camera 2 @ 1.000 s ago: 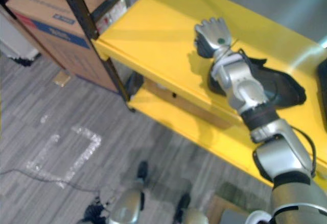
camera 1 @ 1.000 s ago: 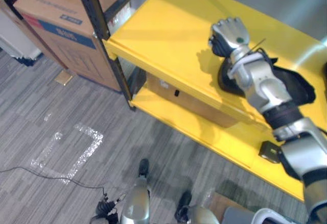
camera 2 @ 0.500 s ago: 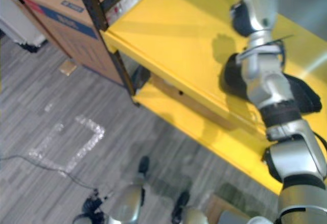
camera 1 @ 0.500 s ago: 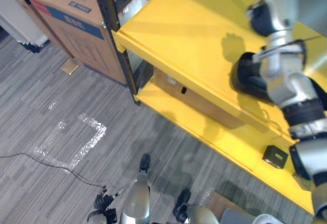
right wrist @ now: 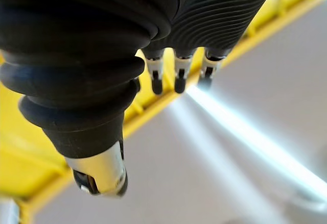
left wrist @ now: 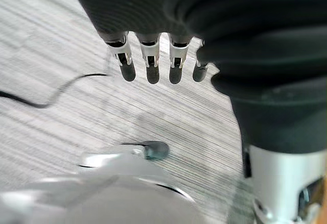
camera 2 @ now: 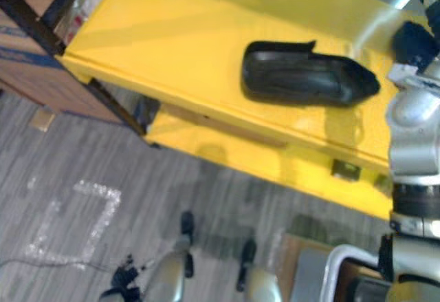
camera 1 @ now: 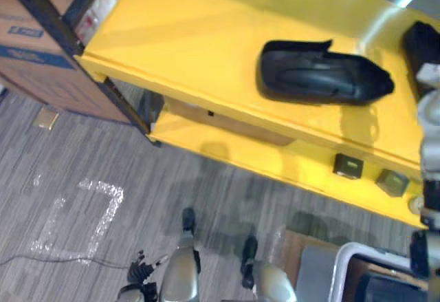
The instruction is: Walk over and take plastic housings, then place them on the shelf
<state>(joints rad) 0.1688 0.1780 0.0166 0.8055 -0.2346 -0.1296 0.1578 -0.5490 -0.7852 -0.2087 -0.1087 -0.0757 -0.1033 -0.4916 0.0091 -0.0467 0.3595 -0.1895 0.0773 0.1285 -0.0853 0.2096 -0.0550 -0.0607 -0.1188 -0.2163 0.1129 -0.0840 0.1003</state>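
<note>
A black plastic housing (camera 1: 320, 75), long and curved, lies flat on the top board of the yellow shelf (camera 1: 192, 34) with nothing touching it. My right arm (camera 2: 412, 126) rises at the right edge, just past the housing's narrow end. In the right wrist view my right hand (right wrist: 176, 73) has straight fingers and holds nothing, with yellow shelf edges beyond them. My left hand (left wrist: 148, 63) hangs low over the grey carpet, fingers straight and empty. A dark shape (camera 1: 421, 44) at the shelf's far right is cut off by the frame.
A cardboard box (camera 1: 24, 47) stands behind the shelf's black upright (camera 1: 48, 16) at the left. Two small dark blocks (camera 1: 347, 166) sit on the lower yellow board. White tape marks (camera 1: 82, 216) lie on the carpet. A white-rimmed bin (camera 1: 357, 274) stands at the lower right.
My right hand was curled by the housing, then lifted, opened and drew off to the right. The housing now lies free on the shelf. The camera has swung, shifting the whole scene.
</note>
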